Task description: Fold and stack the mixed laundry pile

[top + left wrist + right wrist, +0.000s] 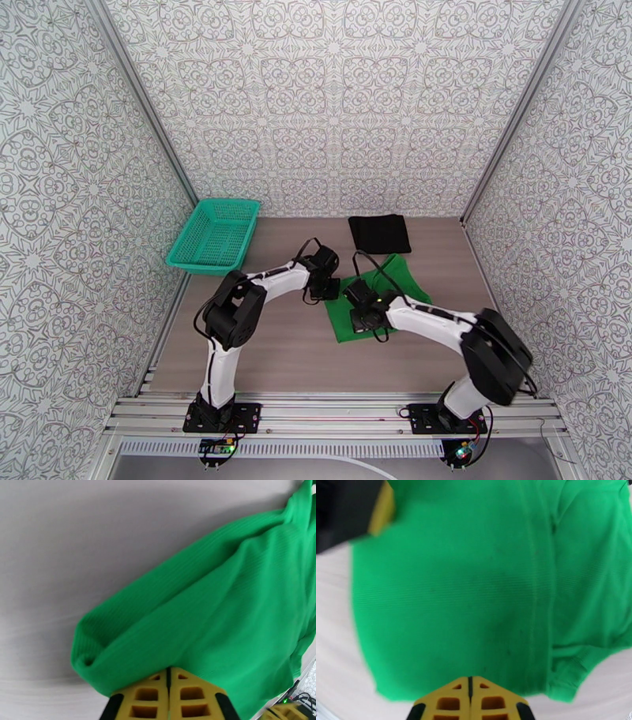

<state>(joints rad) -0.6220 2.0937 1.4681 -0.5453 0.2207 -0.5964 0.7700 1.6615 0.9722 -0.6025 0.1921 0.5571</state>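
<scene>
1. Green T-shirt (399, 276) on the wooden table (276, 355), right of centre, rumpled, with both wrists low over it.
2. Black garment (380, 233) folded flat just behind it, near the back wall.
3. Left gripper (169, 670): fingers pressed together, pinching the shirt's bunched left edge.
4. Right gripper (470, 678): fingers pressed together, clamped on the shirt's near hem.
5. Teal basket (213, 237) at the table's far left, well apart from both garments.

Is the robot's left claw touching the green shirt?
Touching. In the left wrist view, the left gripper is shut, and its tips are pressed into the folded edge of the green T-shirt, with no gap between them.
</scene>
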